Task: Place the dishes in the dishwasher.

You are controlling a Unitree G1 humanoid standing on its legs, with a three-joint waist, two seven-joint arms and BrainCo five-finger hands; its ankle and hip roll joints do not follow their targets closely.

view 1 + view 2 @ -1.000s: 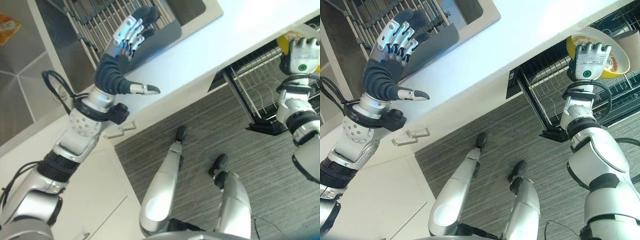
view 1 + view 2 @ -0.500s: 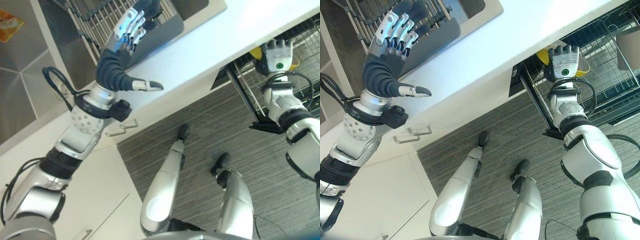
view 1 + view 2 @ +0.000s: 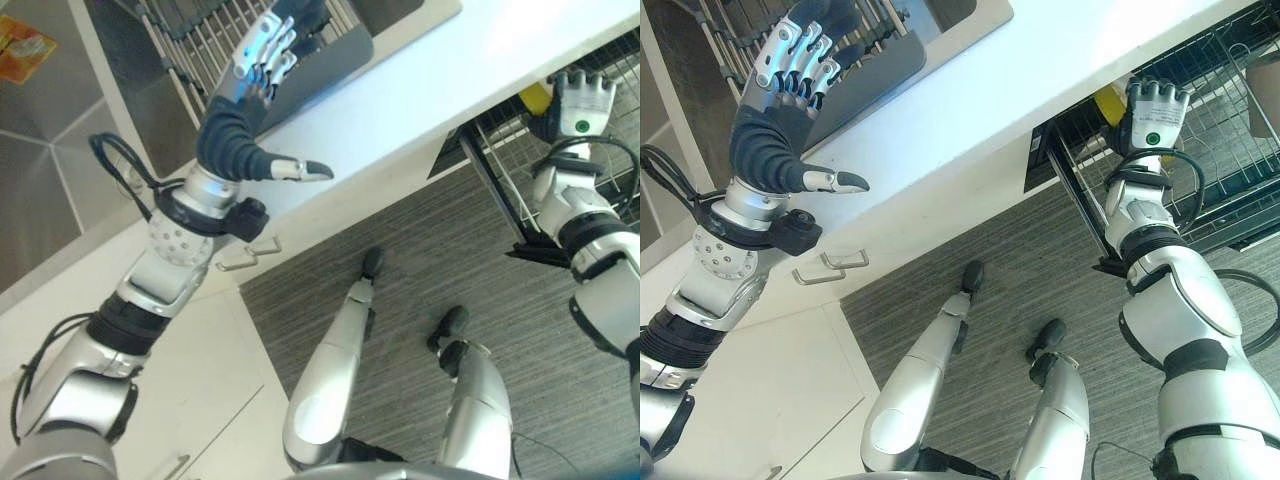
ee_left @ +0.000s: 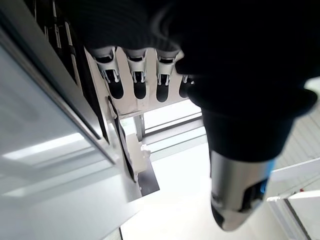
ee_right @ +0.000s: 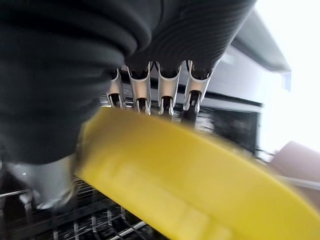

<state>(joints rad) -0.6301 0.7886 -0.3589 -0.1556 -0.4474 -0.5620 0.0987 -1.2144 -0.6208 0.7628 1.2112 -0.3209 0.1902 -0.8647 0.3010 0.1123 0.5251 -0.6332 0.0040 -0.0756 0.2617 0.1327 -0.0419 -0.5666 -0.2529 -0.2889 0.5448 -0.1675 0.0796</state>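
The white surface (image 3: pixel 970 110) runs across the scene from near left to far right, and under its right end the dishwasher rack (image 3: pixel 1230 140), a dark wire basket, stands pulled out over the grey floor (image 3: pixel 970 240). At the far left, set in the surface, is a sink (image 3: pixel 940 20) with a wire drying rack (image 3: pixel 215 40) beside it. The task's thing in hand is a yellow dish (image 5: pixel 200 190), in the right hand (image 3: pixel 1152 115) just over the near left part of the dishwasher rack, partly tucked under the surface's edge. The right wrist view shows the fingers (image 5: pixel 165 95) laid over the dish's rim with the thumb beneath, and the hand is opening and letting go of it. It looks like a stiff, smooth bowl or plate, probably light but slippery, so a rim pinch seems the sensible hold. What else lies in the dishwasher rack I cannot tell. The left hand (image 3: pixel 262 58) is raised over the drying rack, fingers straight and released, holding nothing.
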